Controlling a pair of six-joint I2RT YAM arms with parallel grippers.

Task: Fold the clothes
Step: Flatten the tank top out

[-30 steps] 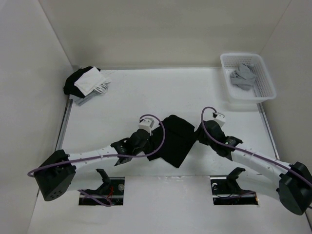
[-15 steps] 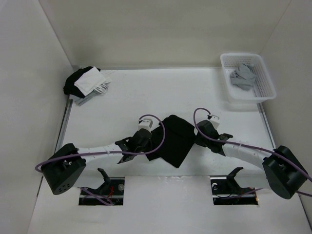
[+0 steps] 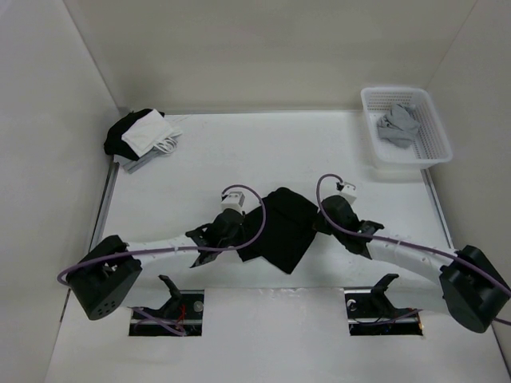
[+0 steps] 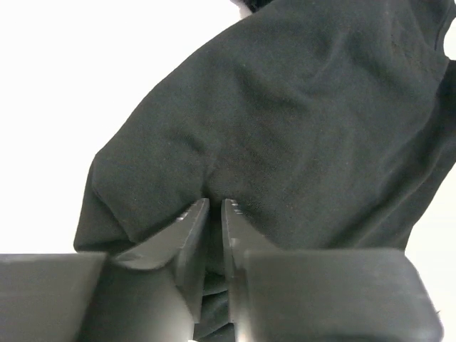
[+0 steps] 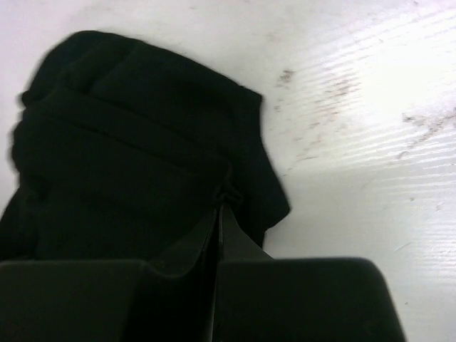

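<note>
Since both grippers stood wider 1 second ago, the change is plain: each has now closed on the shirt [image 3: 281, 231]. The left gripper [image 4: 214, 203] has its fingers drawn nearly together, with a raised ridge of black cloth caught in the narrow gap between them. The right gripper [image 5: 219, 208] has its fingertips pressed tight together at the shirt's edge, where the fabric puckers right at the tips, so I judge it is nipping a thin layer there. The right arm has also swung in closer over that second, while the shirt itself has barely shifted.

For the task, this reads as the grasp being made: 2 holds on opposite edges, and a lift and fold-over is the likely next step, not yet begun.

The shirt lies flat on the table [image 3: 200, 159], between the 2 grippers. It spreads ahead of the left gripper's tips and to their right; ahead of the right gripper's tips it spreads to their left.

It is already a compact, roughly 4-sided shape. Seen from above, its long axis runs from beyond both grippers back toward the arm bases, its far end nearer the right gripper and its near end nearer the left. Which end holds the neck I cannot tell.
</note>
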